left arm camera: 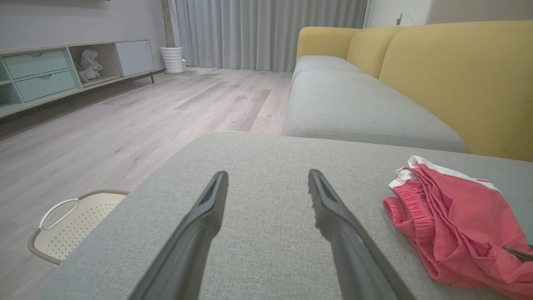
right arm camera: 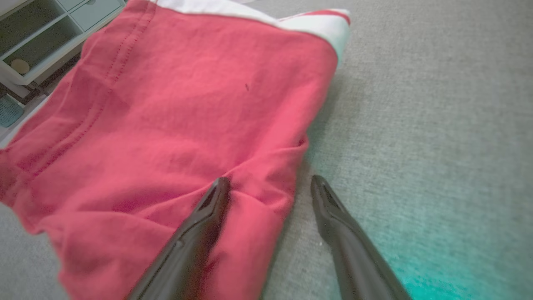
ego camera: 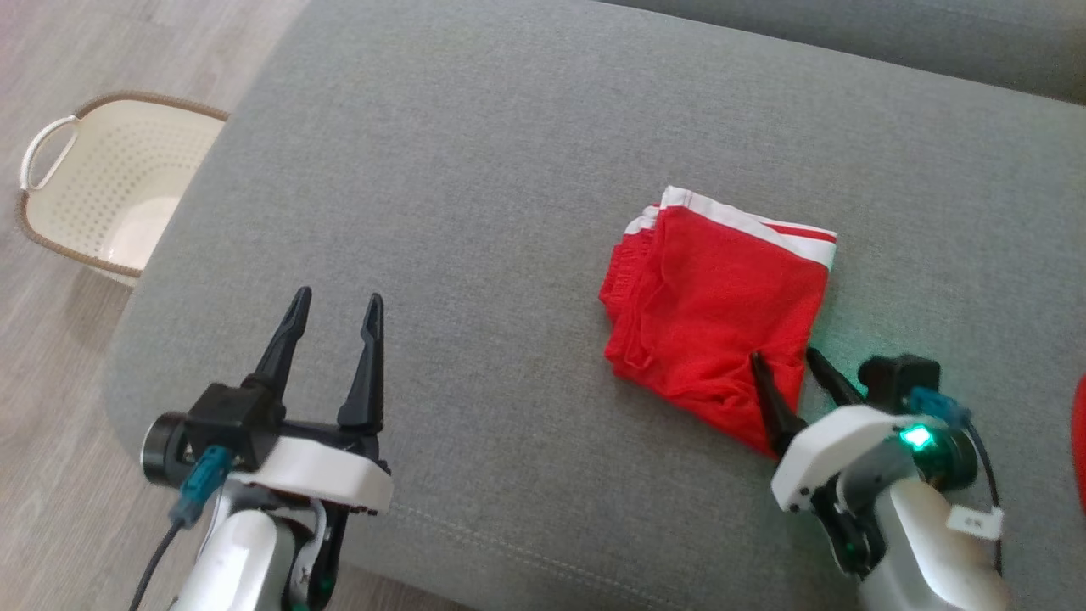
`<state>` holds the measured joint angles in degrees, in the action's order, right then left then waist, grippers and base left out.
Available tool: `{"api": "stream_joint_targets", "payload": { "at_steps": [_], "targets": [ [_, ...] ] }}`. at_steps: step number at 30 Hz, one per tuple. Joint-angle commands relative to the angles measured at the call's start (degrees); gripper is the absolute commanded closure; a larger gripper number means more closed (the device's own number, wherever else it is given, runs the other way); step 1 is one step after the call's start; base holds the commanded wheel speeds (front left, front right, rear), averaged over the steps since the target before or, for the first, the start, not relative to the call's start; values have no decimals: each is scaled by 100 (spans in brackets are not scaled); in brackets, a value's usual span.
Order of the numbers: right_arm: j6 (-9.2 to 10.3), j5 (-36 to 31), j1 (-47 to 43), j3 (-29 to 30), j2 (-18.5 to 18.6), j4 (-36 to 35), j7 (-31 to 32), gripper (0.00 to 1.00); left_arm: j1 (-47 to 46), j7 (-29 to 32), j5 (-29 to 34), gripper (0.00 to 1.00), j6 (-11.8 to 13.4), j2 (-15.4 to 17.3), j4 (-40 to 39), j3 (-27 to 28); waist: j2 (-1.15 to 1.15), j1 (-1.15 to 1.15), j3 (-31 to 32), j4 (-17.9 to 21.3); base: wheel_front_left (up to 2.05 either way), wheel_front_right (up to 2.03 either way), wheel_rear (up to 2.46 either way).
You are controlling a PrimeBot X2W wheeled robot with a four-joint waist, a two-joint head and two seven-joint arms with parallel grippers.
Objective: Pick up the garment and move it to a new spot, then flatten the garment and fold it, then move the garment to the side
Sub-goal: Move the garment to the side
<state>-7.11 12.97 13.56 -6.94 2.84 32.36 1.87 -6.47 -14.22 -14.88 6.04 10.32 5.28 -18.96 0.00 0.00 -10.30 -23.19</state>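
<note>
Head view: the folded red garment [ego camera: 717, 305] is seen lying on the grey sofa cushion [ego camera: 475, 170], its near corner straddled by the wide-spread right gripper [ego camera: 781, 354], while the left gripper [ego camera: 338, 294] is held equally wide, empty, well apart

Garment [ego camera: 717, 305] on cushion [ego camera: 475, 170]; basket [ego camera: 110, 187] apparently on floor [ego camera: 51, 475], left.

Red garment [ego camera: 717, 305], white-trimmed, folded, flat on grey cushion [ego camera: 475, 195]

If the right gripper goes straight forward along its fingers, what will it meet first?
Probably the red garment: the right gripper is open, astride its edge on the grey cushion; height is unclear.
</note>
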Motion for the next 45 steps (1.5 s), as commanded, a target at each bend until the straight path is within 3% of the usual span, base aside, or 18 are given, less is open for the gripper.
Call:
{"api": "stream_joint_targets", "payload": {
  "at_steps": [1, 2, 9, 16, 20, 24, 31, 39, 45],
  "targets": [
    [-37, 60, 145, -239, 4, 71, 88, 73, -282, -62, -18, 0, -10, 43, -156, 269, 0, 0, -10, 67, 0, 0, 0],
    [-37, 112, 155, -290, 4, 91, 63, 100, -282, -65, -15, 0, -11, 41, -149, 279, 0, 0, -11, 110, 0, 0, 0],
    [-37, 138, 264, -524, 4, -59, -115, 100, -281, -74, 17, 0, -36, 47, -205, 335, 0, 0, -60, 641, 0, 0, 0],
    [-37, -286, 240, -729, 4, -541, 15, 100, -268, -76, 51, 0, -45, 89, -340, 405, 0, 0, -121, 1425, 0, 0, 0],
    [-37, -684, 141, -754, 112, -993, 299, 100, -242, -77, 45, 0, -38, 119, -436, 465, 0, 0, -170, 2075, 0, 0, 0],
    [-37, -772, 49, -808, 516, -1535, 625, 100, -266, -77, 40, 0, -44, 109, -552, 468, 0, 0, -273, 2621, 0, 0, 0],
    [-37, -587, 238, -960, 1668, -2473, 1303, 100, -448, -77, 67, 0, -115, 135, -650, 390, 0, 0, -550, 3168, 0, 0, 0],
    [-37, -377, 895, -500, 2480, -3239, 1840, 100, -599, -71, 91, 0, -139, 195, -680, 360, 0, 0, -864, 3335, 0, 0, 0],
    [-37, -235, 1020, 477, 2701, -2905, 2078, 100, -747, -73, 83, 0, -188, 212, -694, 336, 0, 0, -1092, 3185, 0, 0, 0]
  ]
}}
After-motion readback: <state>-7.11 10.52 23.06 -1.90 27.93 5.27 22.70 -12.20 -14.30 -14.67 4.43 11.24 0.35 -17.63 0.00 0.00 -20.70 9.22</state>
